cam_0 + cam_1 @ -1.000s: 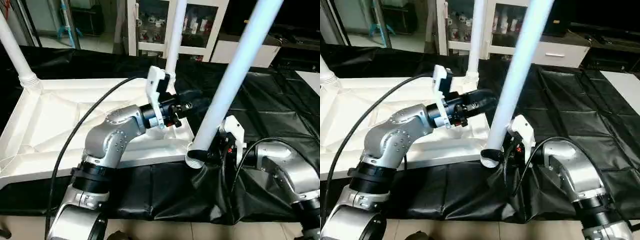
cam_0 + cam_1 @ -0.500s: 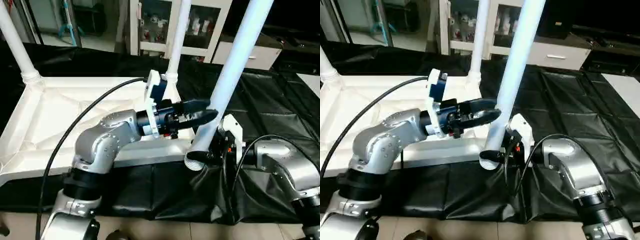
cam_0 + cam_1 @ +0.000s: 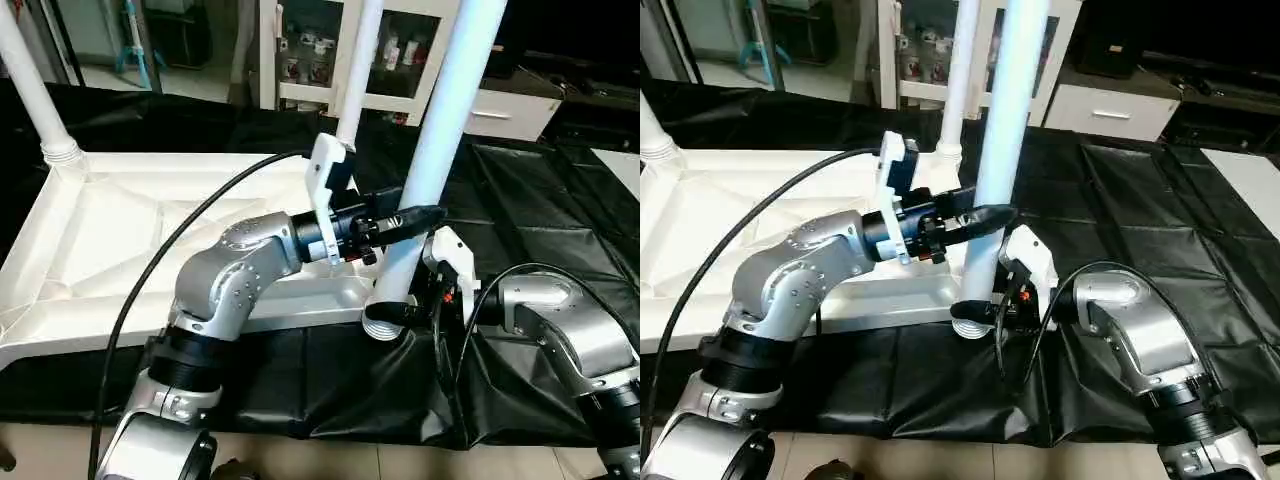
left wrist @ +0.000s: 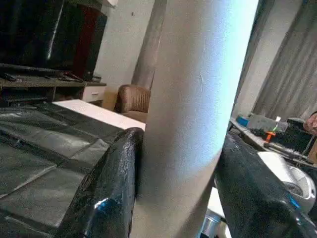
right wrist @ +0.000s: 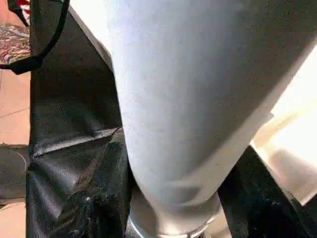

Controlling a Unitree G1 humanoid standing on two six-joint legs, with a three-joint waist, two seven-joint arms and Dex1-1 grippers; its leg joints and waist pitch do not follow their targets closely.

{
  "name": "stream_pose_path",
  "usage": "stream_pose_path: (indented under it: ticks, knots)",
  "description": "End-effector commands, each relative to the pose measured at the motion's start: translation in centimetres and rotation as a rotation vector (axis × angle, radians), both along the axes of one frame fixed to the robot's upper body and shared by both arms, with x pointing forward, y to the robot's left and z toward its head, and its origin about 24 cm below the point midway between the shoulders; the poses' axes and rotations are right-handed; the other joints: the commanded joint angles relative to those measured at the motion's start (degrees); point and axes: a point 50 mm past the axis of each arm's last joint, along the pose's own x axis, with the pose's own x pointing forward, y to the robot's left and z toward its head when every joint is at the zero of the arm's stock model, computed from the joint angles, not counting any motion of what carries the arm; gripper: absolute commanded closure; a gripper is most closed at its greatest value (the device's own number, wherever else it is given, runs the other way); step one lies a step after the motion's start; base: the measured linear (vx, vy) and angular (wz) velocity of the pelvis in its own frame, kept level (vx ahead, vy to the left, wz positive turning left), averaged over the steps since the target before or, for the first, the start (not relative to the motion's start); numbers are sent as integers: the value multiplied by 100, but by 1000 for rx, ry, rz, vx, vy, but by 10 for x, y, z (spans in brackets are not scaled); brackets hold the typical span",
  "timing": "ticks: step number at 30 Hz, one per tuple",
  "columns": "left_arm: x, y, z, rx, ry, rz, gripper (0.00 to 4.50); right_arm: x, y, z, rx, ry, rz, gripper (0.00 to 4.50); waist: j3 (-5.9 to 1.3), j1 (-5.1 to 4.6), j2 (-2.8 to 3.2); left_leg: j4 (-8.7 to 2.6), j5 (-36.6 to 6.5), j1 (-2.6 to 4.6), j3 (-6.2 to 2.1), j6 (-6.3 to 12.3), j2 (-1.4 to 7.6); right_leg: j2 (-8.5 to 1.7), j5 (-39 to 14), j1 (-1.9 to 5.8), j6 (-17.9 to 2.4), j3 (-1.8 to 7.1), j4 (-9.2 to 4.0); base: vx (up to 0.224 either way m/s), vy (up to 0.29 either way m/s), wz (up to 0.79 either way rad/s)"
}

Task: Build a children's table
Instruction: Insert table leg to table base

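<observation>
Two legs are already standing in the tabletop (image 3: 120, 230) beyond the left gripper (image 3: 425, 215), and both it and the right gripper (image 3: 425, 300) are clamping a third leg (image 3: 440, 130), steering it toward the near corner socket.

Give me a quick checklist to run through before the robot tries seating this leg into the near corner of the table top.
1. Right gripper around the leg's lower end: ok, fingers on both sides just above the ribbed end.
2. Left gripper steadying the leg higher up: ok, a finger on each side of the tube.
3. Leg upright: not ok, it leans.
4. Ribbed end in the corner socket: not ok, it sits off the table top's near corner, over the black cloth.
5. Other legs seated: ok for the two in far sockets.
6. Near socket unobstructed: cannot tell.
</observation>
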Motion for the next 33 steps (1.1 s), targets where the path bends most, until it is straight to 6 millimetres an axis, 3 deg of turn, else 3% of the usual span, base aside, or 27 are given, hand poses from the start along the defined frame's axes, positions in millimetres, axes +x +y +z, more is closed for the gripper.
stream_pose_path:
  ticks: [1, 9, 13, 23, 24, 28, 33]
  knots:
    - [-5, -5, 4, -20, 1, -52, 249, 3, 1, 9, -8, -56, -1, 255, -393, 6, 17, -382, -642, 99, -124, 49, 353, -428, -228, 285, -1223, 345, -389, 0, 0, 0]
    - [0, -3, -1, -2, 52, -15, 259, 2, 0, 8, -5, -62, -12, 255, -398, 6, 22, -381, -637, 100, -127, 23, 351, -427, -130, 290, -1251, 343, -378, 0, 0, 0]
    - [5, -2, -1, 3, 58, 28, 260, 2, 1, 10, 8, -64, -15, 255, -401, 10, -2, -374, -596, 96, -121, 44, 346, -429, -95, 296, -1260, 346, -374, 0, 0, 0]
    - [16, 5, 8, -37, 55, 125, 260, 14, 2, 22, 80, -115, -90, 255, -404, 6, 1, -371, -585, 96, -121, 51, 343, -432, -118, 294, -1276, 340, -373, 0, 0, 0]
    - [16, 5, 8, -37, 55, 125, 260, 14, 2, 22, 80, -115, -90, 199, -406, 9, 3, -369, -572, 103, -121, 53, 347, -434, -101, 294, -1275, 342, -370, 0, 0, 0]
    - [24, 16, 13, -47, 45, 209, 261, 18, 2, 36, 202, -109, -109, 175, -404, 7, -20, -369, -584, 103, -121, 69, 338, -433, -189, 291, -1222, 337, -377, 0, 0, 0]
    - [29, 25, 16, -25, 41, 251, 269, 18, -7, 52, 289, -96, -74, 133, -415, 30, -6, -359, -506, 113, -117, 110, 339, -415, -24, 283, -1237, 333, -351, 0, 0, 0]
